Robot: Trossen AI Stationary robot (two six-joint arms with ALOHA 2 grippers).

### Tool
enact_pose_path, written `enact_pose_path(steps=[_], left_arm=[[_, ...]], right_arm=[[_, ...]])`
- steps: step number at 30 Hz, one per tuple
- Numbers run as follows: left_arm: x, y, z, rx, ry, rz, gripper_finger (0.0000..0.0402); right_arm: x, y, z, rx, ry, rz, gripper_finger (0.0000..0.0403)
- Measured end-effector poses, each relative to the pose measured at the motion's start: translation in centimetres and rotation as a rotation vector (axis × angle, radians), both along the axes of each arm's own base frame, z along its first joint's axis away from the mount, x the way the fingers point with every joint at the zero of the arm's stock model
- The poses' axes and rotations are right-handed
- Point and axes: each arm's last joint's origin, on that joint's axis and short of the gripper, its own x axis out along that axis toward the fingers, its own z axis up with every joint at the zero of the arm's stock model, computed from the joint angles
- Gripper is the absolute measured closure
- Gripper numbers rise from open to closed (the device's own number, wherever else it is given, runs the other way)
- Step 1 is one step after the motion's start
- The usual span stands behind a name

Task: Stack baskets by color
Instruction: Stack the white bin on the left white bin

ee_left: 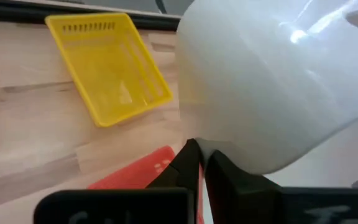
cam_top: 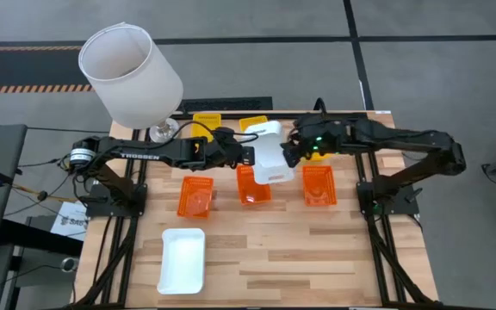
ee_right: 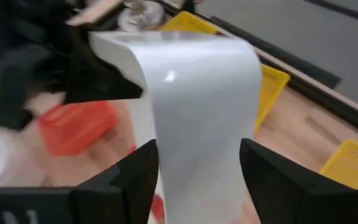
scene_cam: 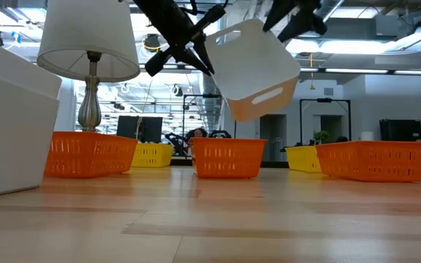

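A white basket [cam_top: 271, 155] hangs tilted in the air over the middle orange basket [cam_top: 252, 186]. My left gripper [cam_top: 246, 155] is shut on its left side. My right gripper [cam_top: 291, 152] is open at the basket's right end. In the right wrist view its fingers [ee_right: 267, 177] stand on either side of the white wall [ee_right: 201, 112]; whether they touch it I cannot tell. Two more orange baskets [cam_top: 196, 196] [cam_top: 319, 186] rest on their bases beside the middle one. Yellow baskets [cam_top: 206, 124] [cam_top: 255, 124] lie behind. Another white basket [cam_top: 183, 258] lies near the front. My left gripper pinches the white basket's wall edge [ee_left: 215, 148] on the side toward the left arm, between its two shut fingers [scene_cam: 196, 55]. The fingers come from the table's left, slanting down. The basket is lifted clear of the table and tilted.
A lamp with a big white shade [cam_top: 132, 73] stands at the far left corner on its metal foot [cam_top: 163, 131]. A third yellow basket [scene_cam: 303, 158] shows behind at the right. Bare wood lies along the table's front right [cam_top: 317, 258].
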Motion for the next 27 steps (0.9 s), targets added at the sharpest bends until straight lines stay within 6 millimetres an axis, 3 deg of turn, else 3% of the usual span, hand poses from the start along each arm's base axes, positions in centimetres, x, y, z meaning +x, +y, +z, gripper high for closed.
enact_pose_path(steps=[7, 15, 21, 27], left_arm=[[-1.7, -0.9, 1.8, -0.114, -0.014, -0.164, 0.04], [-9.2, -4.2, 6.4, -0.334, -0.03, -0.192, 0.0401], [-15.1, -7.0, 8.0, -0.551, -0.012, -0.12, 0.0401], [-18.2, -9.6, 8.0, -0.749, 0.104, -0.154, 0.0402]], right_arm=[[-4.1, 1.9, 2.8, 0.052, -0.11, 0.126, 0.0163], [-8.1, 3.1, 3.8, 0.085, -0.116, 0.117, 0.0178], [-8.7, 3.2, 3.6, 0.084, -0.09, 0.084, 0.0183], [-7.7, 3.2, 3.0, 0.084, -0.05, 0.081, 0.0184]])
